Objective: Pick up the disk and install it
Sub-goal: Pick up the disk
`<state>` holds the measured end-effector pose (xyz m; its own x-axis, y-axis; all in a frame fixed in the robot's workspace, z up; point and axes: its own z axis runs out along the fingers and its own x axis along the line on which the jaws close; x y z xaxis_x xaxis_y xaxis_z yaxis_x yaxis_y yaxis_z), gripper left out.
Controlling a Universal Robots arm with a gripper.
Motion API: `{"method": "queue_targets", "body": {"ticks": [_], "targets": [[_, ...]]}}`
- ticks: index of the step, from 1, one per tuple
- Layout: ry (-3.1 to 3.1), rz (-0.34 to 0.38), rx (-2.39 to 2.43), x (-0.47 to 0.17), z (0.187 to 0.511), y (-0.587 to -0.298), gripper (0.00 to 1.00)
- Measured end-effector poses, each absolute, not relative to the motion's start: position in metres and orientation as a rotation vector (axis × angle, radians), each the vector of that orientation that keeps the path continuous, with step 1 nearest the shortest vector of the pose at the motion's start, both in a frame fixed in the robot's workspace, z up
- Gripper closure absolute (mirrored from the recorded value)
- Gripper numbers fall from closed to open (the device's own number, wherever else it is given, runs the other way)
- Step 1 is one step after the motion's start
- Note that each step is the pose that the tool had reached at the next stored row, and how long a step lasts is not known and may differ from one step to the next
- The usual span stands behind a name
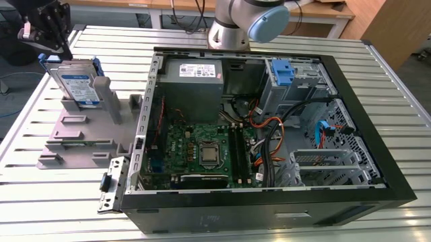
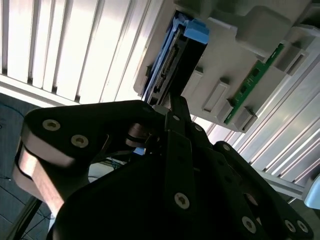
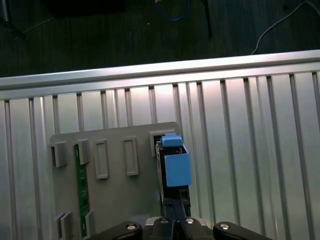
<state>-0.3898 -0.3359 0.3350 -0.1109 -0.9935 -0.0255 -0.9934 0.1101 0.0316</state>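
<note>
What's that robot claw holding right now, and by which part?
It cannot be told. The gripper is right at the upper edge of the disk, which stands upright in the grey holder, but no actual hold on it is visible.

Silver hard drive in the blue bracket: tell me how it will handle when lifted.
The silver hard drive in its blue bracket looks rigid, a metal slab, so it probably won't flex. Likely dense for its size. It stands on edge in the grey plastic holder, so a sideways push may tip or jam it.
</note>
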Motion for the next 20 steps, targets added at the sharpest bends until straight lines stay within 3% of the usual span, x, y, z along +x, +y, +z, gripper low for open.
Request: {"method": "queue_targets", "body": {"ticks": [12,14,17,20], "targets": [[-2.339,-0.064,2.093,-0.3878,0.3343,-0.3357,0.89],[-2.339,-0.064,2.093,-0.3877,0.3344,-0.3357,0.83],[-2.339,-0.064,2.094,-0.3877,0.3343,-0.3356,0.65],[-2.339,-0.065,2.094,-0.3877,0.3343,-0.3356,0.59]]}}
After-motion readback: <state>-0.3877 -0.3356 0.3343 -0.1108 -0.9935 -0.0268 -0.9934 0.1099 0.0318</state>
